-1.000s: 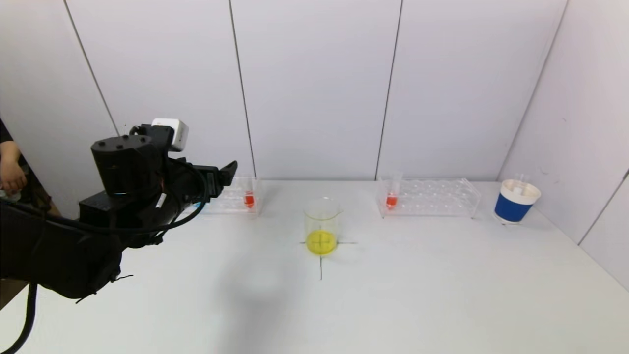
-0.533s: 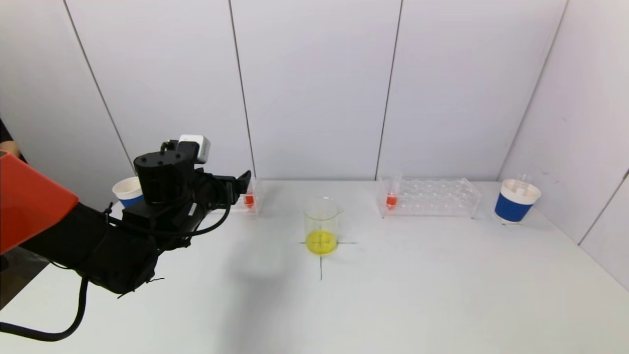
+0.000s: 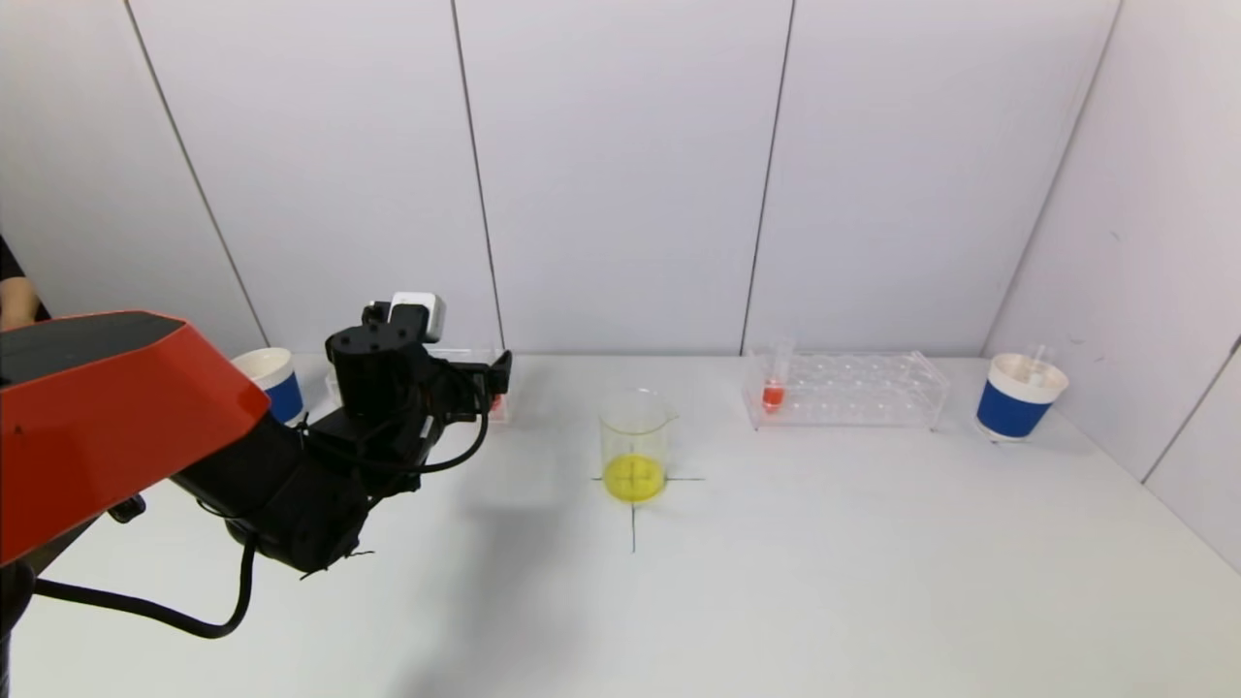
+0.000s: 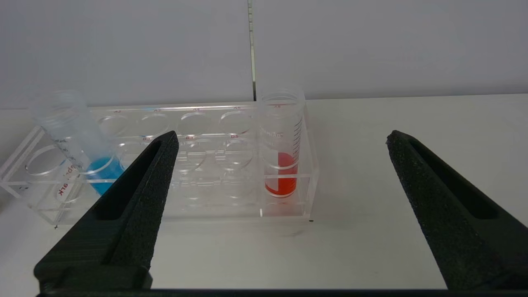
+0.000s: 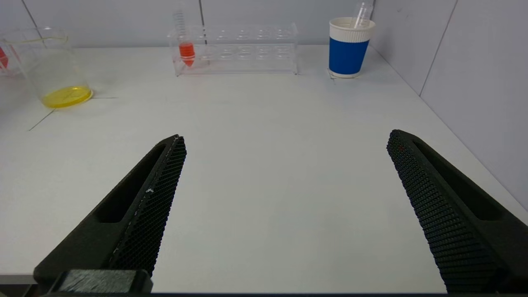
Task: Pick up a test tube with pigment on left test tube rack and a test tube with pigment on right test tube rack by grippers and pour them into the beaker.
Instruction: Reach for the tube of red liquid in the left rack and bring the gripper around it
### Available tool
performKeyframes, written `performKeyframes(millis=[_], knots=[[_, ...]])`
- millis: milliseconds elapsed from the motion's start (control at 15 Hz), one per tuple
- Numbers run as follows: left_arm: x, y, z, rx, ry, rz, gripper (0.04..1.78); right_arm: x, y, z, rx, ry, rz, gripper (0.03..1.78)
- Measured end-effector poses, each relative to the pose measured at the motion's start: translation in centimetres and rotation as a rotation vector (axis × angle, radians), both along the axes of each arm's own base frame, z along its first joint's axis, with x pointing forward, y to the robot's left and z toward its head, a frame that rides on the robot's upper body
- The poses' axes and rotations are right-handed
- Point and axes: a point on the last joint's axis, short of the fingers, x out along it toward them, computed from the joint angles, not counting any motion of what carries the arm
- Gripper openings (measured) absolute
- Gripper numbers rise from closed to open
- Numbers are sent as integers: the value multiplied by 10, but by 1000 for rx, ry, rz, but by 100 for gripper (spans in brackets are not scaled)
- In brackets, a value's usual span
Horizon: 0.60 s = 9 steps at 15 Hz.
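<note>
Far to the left of the clear glass beaker with a shallow layer of yellow liquid [image 3: 635,444], which stood on a black cross mark at the middle of the white table [image 3: 776,562], was a blue paper cup with a white rim [image 3: 269,382] near the back wall. Next, still left of the beaker, stood the clear acrylic left test tube rack [image 4: 173,165], holding a clear tube with blue pigment [image 4: 78,146] leaning at its end farther from the beaker and an upright clear tube with red-orange pigment [image 4: 282,152] in the end hole nearest the beaker. The black left gripper [image 4: 280,214] hovered above the table just in front of this rack, level with the red-orange tube, its fingers [image 4: 140,198] spread wide apart and holding nothing; in the head view the arm hid most of the rack. To the right of the beaker, toward the back wall, stood the clear acrylic right test tube rack [image 3: 853,390], with one clear tube of red-orange pigment [image 3: 774,386] in the end hole nearest the beaker. Farther right was a second blue paper cup with a white rim [image 3: 1018,399], a clear tube resting inside it. The black right gripper [image 5: 284,214] hung low over the table's near edge, well right of the beaker, its fingers wide apart and empty.
</note>
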Motion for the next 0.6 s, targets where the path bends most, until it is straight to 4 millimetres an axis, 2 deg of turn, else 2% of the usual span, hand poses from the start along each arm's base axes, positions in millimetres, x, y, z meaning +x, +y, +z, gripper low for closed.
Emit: performKeyframes(millis=[333, 600], knots=[[17, -6, -12, -6, 3, -6, 176, 0, 0, 0, 0, 0, 0, 177], [21, -8, -20, -4, 18, -31, 176, 0, 0, 0, 0, 0, 0, 177]])
